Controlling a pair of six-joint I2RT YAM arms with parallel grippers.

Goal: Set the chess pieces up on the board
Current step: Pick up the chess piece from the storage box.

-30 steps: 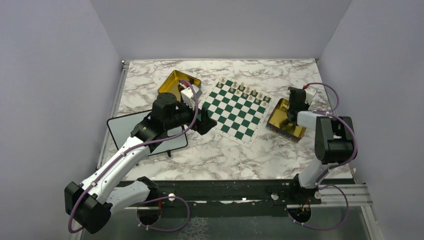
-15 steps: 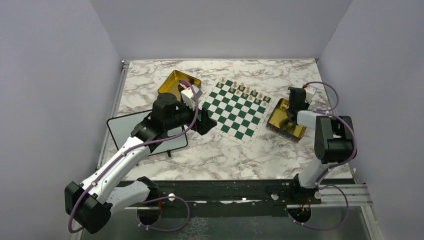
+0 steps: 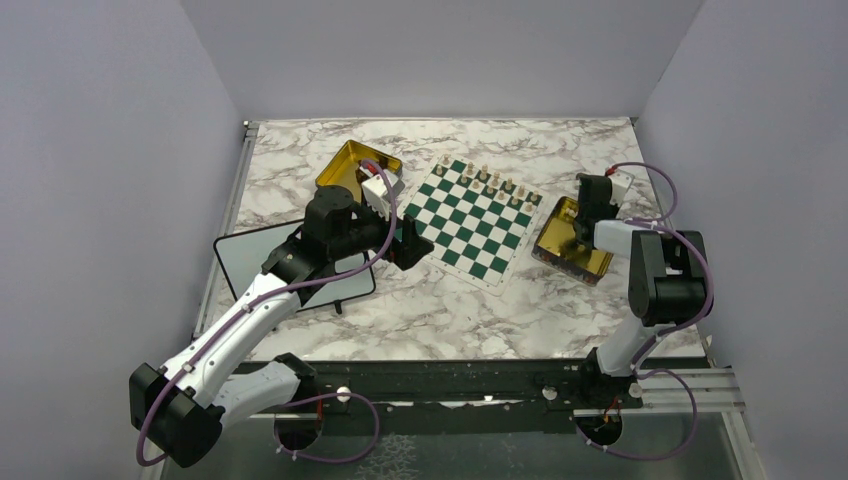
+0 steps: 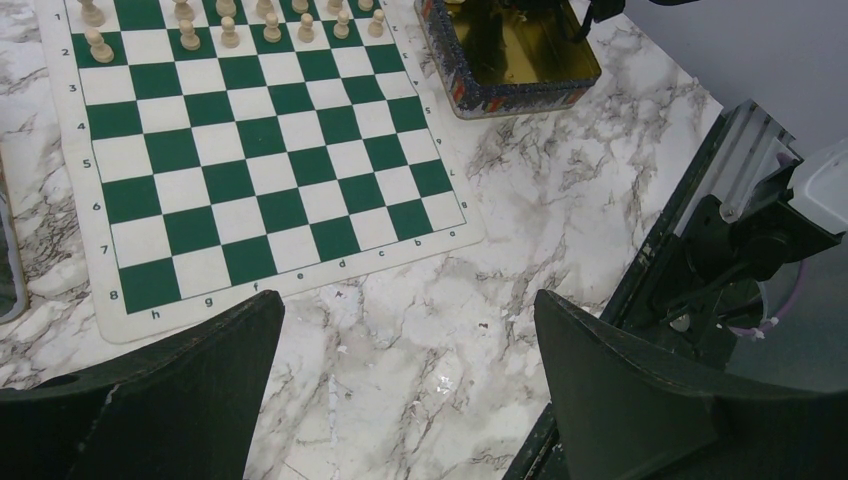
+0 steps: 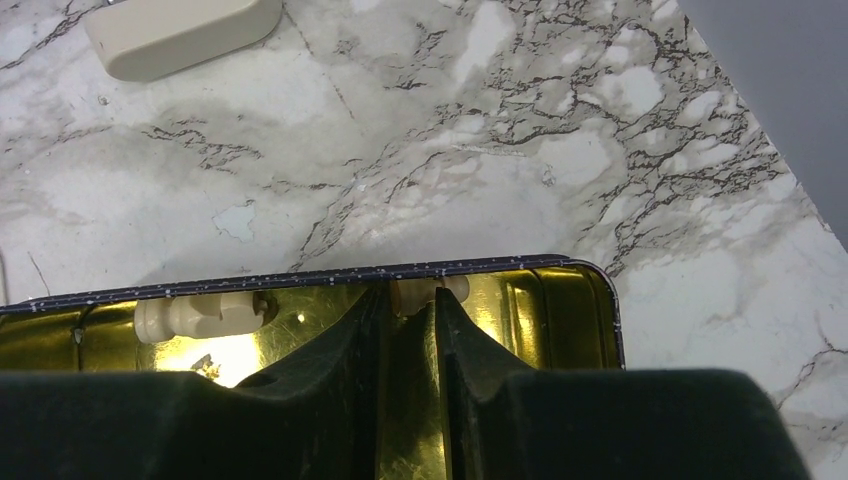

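Tin floor (image 5: 560,310): piece (image 5: 420,292) (at jaws' tips)

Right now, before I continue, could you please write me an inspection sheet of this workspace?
Surface: marble table.
Job's things: checkered board lies flat; pale chess pieces stand on its far rows; loose pieces lie in the right tin.
Clutter: left tin, whiteboard.
Grippers: left gripper open by the board's near-left edge; right gripper low in the right tin, jaws nearly together at a piece, grip unclear.
Cables: purple cables along both arms.
Surroundings: grey walls.
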